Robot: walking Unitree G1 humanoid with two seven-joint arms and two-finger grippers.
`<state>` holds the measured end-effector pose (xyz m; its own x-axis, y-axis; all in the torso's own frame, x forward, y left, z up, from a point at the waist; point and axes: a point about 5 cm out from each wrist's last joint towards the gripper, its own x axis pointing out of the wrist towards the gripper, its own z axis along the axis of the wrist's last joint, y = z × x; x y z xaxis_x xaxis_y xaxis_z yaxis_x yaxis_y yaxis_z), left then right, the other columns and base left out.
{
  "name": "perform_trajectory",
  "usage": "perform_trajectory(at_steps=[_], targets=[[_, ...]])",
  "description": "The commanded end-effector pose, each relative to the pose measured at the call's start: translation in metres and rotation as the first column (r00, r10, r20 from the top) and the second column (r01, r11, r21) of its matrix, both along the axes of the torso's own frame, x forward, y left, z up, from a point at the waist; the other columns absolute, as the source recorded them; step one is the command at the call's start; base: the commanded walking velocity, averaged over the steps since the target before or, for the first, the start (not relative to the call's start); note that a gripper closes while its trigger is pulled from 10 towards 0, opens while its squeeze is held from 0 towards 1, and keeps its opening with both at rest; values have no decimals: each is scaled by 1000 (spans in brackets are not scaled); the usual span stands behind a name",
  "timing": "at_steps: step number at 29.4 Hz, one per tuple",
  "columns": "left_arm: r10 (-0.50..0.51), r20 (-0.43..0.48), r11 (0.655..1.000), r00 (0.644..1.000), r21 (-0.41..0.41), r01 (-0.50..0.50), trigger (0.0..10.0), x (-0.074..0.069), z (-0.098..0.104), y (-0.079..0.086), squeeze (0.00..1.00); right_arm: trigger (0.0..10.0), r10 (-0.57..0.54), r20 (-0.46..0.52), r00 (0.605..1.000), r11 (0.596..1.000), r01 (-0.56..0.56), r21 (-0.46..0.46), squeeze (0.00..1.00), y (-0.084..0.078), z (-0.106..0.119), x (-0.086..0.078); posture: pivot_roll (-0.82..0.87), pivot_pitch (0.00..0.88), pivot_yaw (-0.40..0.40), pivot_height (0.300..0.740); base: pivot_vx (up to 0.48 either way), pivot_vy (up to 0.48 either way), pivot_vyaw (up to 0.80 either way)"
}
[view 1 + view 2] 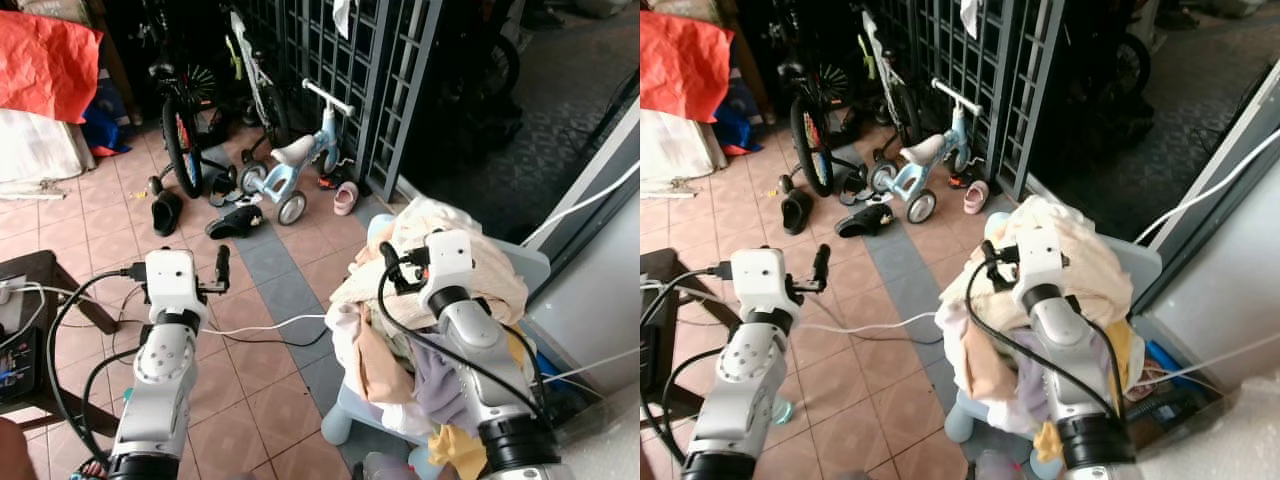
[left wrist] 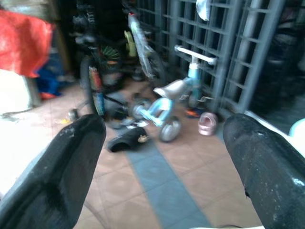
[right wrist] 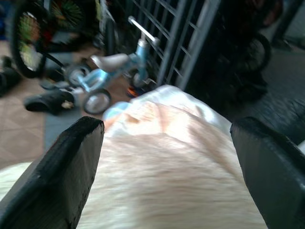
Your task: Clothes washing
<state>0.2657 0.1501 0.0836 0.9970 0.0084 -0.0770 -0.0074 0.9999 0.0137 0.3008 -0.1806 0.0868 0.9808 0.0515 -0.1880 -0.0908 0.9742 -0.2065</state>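
1. Right pincer [image 3: 162,181] spread wide, hovering just above the heap of clothes [image 1: 455,300], fingers either side of the cream cloth on top.
2. Left pincer [image 2: 162,167] spread wide too, held out over the tiled floor [image 1: 270,380], well apart from the heap, gripping nothing.
3. Clothes piled high on pale blue plastic furniture, spilling over its edge beside the grey wall.
4. Soft, light, limp; likely to drape, drag and snag neighbouring pieces.
5. Best pinched at a raised fold of the top cream piece, deep enough to hold.
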Motion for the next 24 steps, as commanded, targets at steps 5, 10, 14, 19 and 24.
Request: perform_trajectory(at_steps=[5, 10, 14, 19, 24], targets=[[22, -5, 999, 1000, 29, -22, 10000, -1, 2, 9, 0, 0, -119, -147, 982, 993, 119, -14, 0, -15, -19, -6, 0, 0, -7, 740, 0, 0, 0], [13, -12, 1000, 1000, 27, -13, 10000, 0, 1, 8, 0, 0, -111, -213, 971, 994, 114, -1, 0, -12, -30, -14, -6, 0, -3, 740, 0, 0, 0], [6, -21, 1000, 1000, 28, -5, 10000, 1, 0, 7, 0, 0, -94, -278, 956, 994, 106, 29, 0, -8, -38, -20, -11, 0, 0, 740, 0, 0, 0], [2, -26, 1000, 1000, 28, -1, 10000, 1, 1, 7, 0, 0, -61, -334, 941, 996, 77, 35, 0, -4, -44, -23, -13, 0, -1, 740, 0, 0, 0], [7, -28, 1000, 1000, 30, -6, 10000, 1, 0, 7, 0, 0, -58, -348, 936, 997, 74, 31, 0, -3, -45, -24, -10, 0, -2, 740, 0, 0, 0]])
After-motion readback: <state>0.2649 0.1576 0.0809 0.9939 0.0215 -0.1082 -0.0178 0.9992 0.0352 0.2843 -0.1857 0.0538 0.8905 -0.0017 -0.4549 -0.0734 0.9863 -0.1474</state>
